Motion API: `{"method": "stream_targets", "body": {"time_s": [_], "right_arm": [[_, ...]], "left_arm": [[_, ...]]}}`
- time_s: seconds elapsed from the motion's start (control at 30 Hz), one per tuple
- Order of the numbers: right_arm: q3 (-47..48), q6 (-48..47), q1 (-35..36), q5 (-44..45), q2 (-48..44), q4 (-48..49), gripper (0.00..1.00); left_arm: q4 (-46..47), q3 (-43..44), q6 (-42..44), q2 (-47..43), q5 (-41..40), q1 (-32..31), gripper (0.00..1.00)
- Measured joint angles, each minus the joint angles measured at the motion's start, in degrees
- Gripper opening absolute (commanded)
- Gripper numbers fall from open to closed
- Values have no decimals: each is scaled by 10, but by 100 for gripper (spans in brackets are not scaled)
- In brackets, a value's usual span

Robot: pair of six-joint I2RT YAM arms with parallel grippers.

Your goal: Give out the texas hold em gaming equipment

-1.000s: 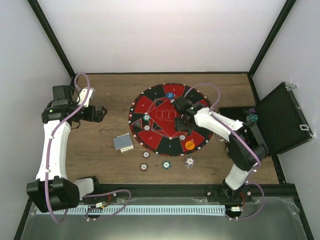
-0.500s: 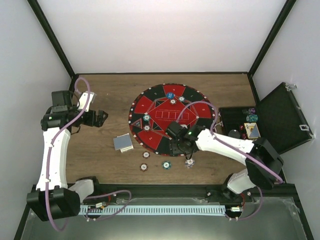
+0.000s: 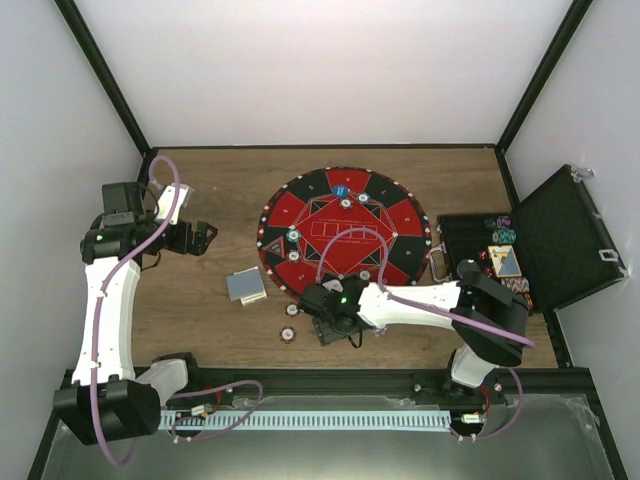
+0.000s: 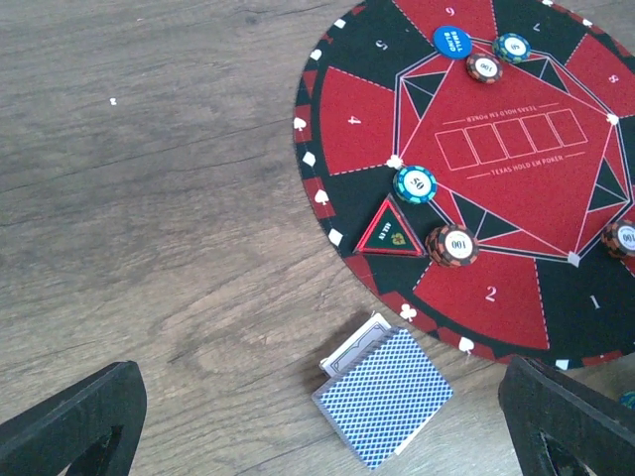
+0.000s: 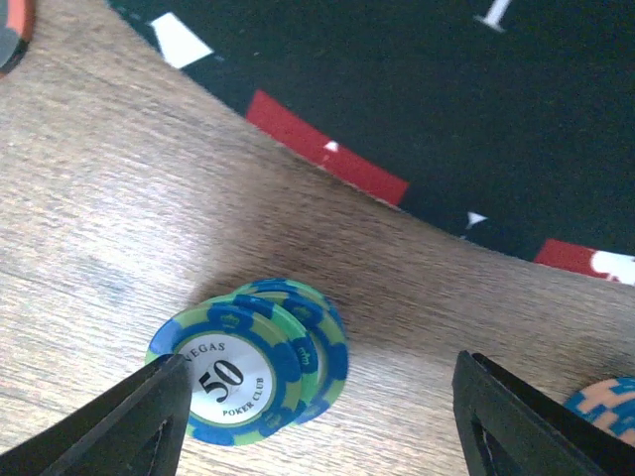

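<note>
My right gripper (image 3: pixel 335 326) is open, low over the table just off the mat's near edge. In the right wrist view its gripper (image 5: pixel 317 421) straddles two overlapping green-and-blue "50" chips (image 5: pixel 248 362), which lie close to its left finger (image 5: pixel 149 416). My left gripper (image 3: pixel 201 237) is open and empty, off to the left. Its wrist view shows the blue-backed card deck (image 4: pixel 385 395) on the wood between its fingertips, a card poking out underneath. The deck (image 3: pixel 246 285) lies left of the mat. Chips (image 4: pixel 415 183) and a blue button (image 4: pixel 452 41) lie on the mat.
The round red-and-black mat (image 3: pixel 345 215) fills the table's middle. A red chip (image 3: pixel 288 334) and a small chip (image 3: pixel 291 310) lie near its front edge. Another striped chip (image 5: pixel 605 407) lies right of my right gripper. The black case (image 3: pixel 560 240) stands open at right.
My right arm has swung from the mat's middle down and left to the table's near edge, over the green chips. My left gripper has shifted slightly.
</note>
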Motion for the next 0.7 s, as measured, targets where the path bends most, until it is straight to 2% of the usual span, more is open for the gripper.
{"method": "stream_targets", "body": {"time_s": [0.27,0.7], "right_arm": [[-9,-4,8,-5,4,33,75],[-10,-9,9,14,4,28,70]], "left_arm": [[-6,21,-4,3,6,0,100],[-8,33,-18,7,17,0,100]]}}
